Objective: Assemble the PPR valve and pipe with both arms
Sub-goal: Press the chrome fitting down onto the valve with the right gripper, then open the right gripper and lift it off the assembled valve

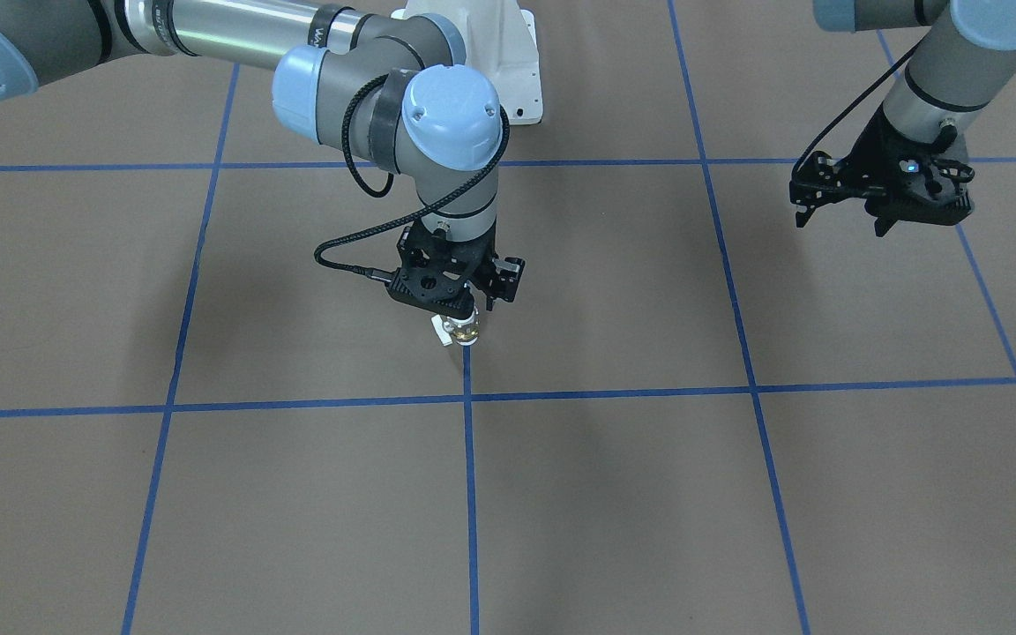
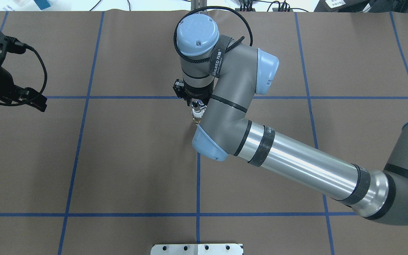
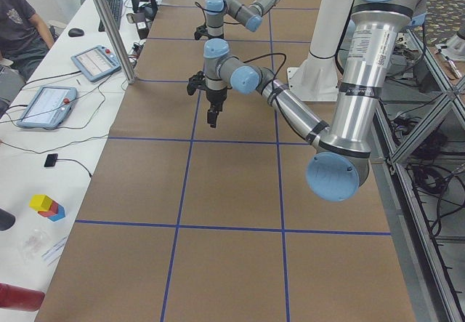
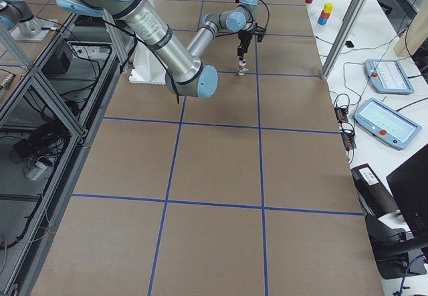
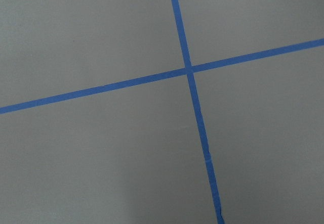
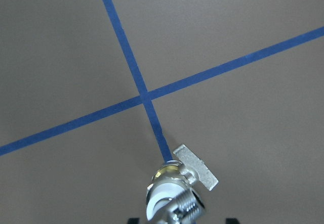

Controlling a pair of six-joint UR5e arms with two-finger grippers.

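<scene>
right tool point(image 1: 458, 309), centre of frame, opening around the small white-and-brass ppr valve point(image 1: 456, 331) with the silvery threaded pipe stub point(image 6: 183, 208) already joined, standing on the brown counter point(image 1: 614, 494), likely after set-down. left tool point(image 1: 878, 190), upper right, apart and empty.

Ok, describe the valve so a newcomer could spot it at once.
Start at the long right arm reaching to the middle of the brown table. Under its pincer stands the PPR valve, on a blue tape line. It is the only small part on the table: white plastic, a brass band, a silvery threaded end and a flat handle tab.
</scene>
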